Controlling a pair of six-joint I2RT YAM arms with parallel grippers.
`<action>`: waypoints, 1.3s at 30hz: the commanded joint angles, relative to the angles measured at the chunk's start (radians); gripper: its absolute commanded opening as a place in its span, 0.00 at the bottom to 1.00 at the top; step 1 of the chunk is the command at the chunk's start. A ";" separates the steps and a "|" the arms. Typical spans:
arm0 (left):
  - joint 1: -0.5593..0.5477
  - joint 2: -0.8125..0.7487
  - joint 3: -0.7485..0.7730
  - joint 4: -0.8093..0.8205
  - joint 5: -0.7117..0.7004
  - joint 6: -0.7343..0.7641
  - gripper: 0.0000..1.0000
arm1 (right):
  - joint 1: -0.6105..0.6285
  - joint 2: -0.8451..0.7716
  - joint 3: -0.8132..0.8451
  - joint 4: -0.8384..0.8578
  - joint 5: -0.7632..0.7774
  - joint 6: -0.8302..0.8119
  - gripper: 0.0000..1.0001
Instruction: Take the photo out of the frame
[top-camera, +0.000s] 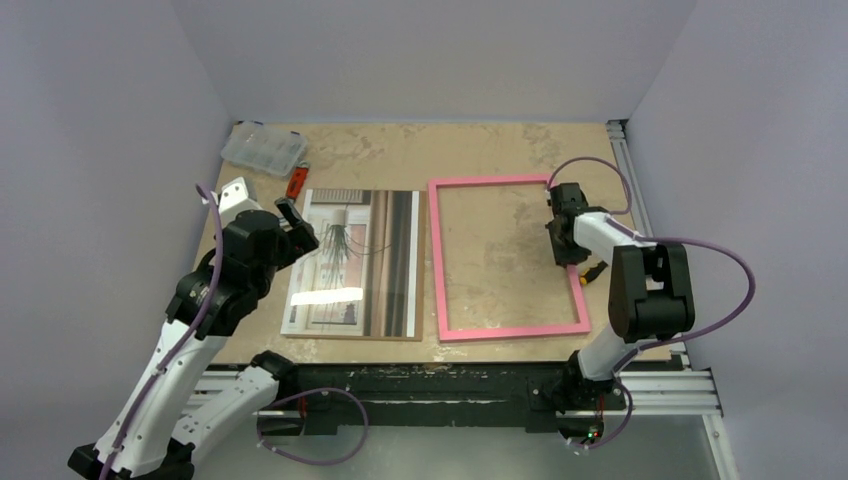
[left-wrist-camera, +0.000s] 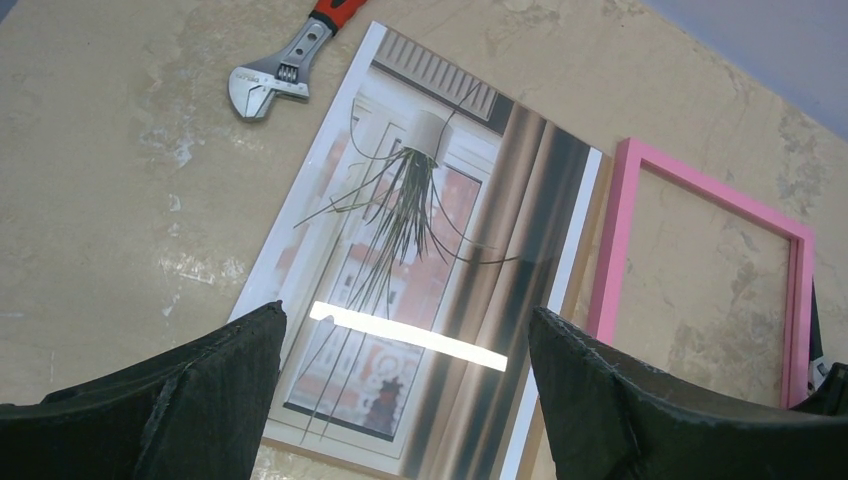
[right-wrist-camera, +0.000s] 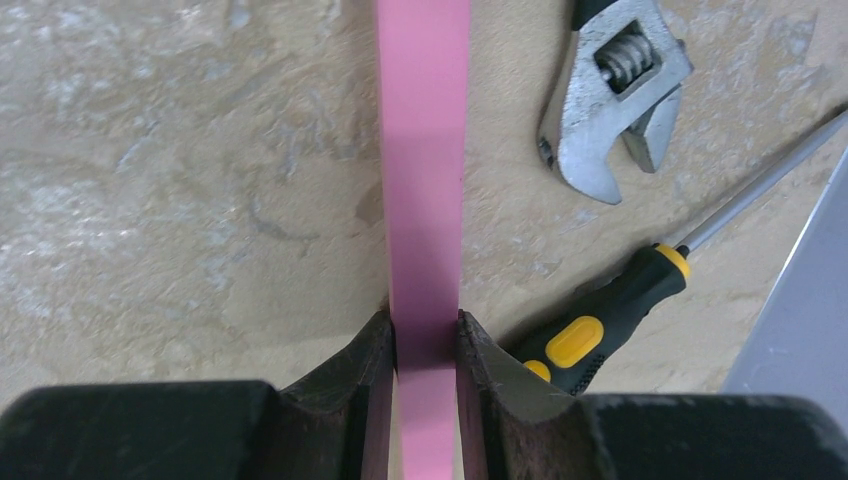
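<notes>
Soft, even light from overhead fills the top view, leaving the desk (top-camera: 500, 150) bright and the shadows faint, with a white strip of glare lying across the glossy photo (top-camera: 350, 262) near its six o'clock edge. In the left wrist view the same strip crosses the print's lower half, and the left claw's (left-wrist-camera: 408, 315) dark fingers (left-wrist-camera: 190, 400) at six o'clock are underlit and slightly soft. The right wrist view is sharp on the frame (right-wrist-camera: 422, 150) and adjustable wrench (right-wrist-camera: 610, 100), with a thin shadow along the pink bar and the right claw's (right-wrist-camera: 425, 325) fingers (right-wrist-camera: 355, 400) near-black at six o'clock.
</notes>
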 joint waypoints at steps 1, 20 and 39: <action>-0.005 0.016 0.019 0.032 -0.009 0.019 0.88 | -0.037 0.047 0.033 0.004 0.079 0.044 0.00; -0.006 0.238 -0.088 0.171 0.381 0.131 0.86 | -0.068 0.072 0.114 -0.076 0.097 0.098 0.39; 0.211 0.455 -0.198 0.340 0.877 0.119 0.86 | 0.401 -0.541 -0.195 0.344 -0.483 0.785 0.70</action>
